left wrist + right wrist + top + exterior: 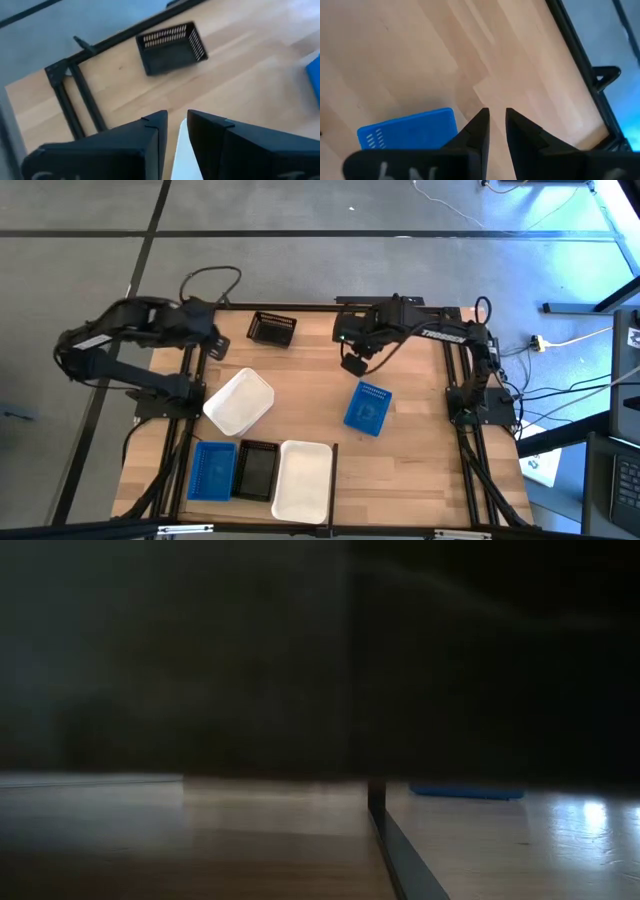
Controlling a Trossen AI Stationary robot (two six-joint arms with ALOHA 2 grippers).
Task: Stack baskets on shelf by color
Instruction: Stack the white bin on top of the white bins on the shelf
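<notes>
On the wooden shelf a black slotted basket stands near the far rail; the left wrist view also shows this black basket. A white basket lies askew left of the middle, and a blue basket lies right of the middle. Along the near edge a blue basket, a black basket and a white basket sit side by side. My left gripper hangs open, between the far black basket and the askew white one. My right gripper hangs part open above bare wood, on the far side of the blue basket.
Black rails run along the shelf's edges and a cross rail passes the low camera, whose view is mostly dark; the blue basket shows there. Bare wood lies in the middle and on the right half.
</notes>
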